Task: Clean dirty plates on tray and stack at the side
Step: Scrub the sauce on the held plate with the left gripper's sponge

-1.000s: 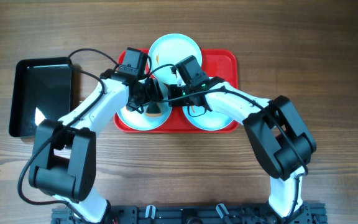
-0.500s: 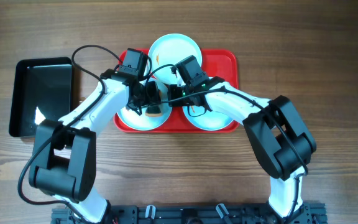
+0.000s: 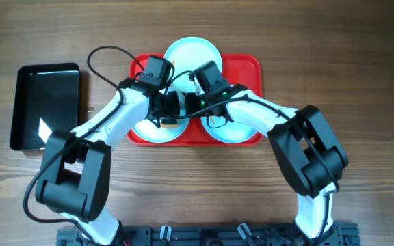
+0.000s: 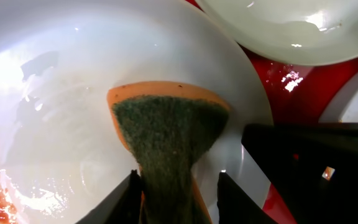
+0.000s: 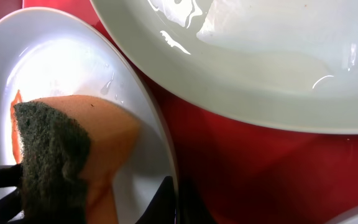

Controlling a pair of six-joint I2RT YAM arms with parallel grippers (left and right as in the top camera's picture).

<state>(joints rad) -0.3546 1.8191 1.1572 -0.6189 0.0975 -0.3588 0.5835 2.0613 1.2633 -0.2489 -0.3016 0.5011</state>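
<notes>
Left gripper (image 4: 178, 196) pinches an orange sponge with a green scouring face (image 4: 166, 124), resting on a smeared round pale turquoise plate (image 4: 61, 74) beneath it. Right gripper (image 5: 174, 200), closed tight, sits at that plate's rim. Under both lies a large red rectangular plastic tray (image 3: 248, 65), on a brown wooden table (image 3: 197, 184).

3 plates (image 3: 191, 53) on red tray (image 3: 250, 68), black tray (image 3: 46, 106) nearby

Three plates are set in the tray (image 3: 248, 68): one plate (image 3: 191, 51) at 12 o'clock, a second (image 3: 144, 131) at 7 o'clock, a third (image 3: 232, 135) at 5 o'clock. A sponge (image 3: 172, 121) is laid on the 7 o'clock plate, toward its 3 o'clock side. A smaller tray (image 3: 46, 102) is placed on the table (image 3: 361, 55) at 9 o'clock, apart.
</notes>
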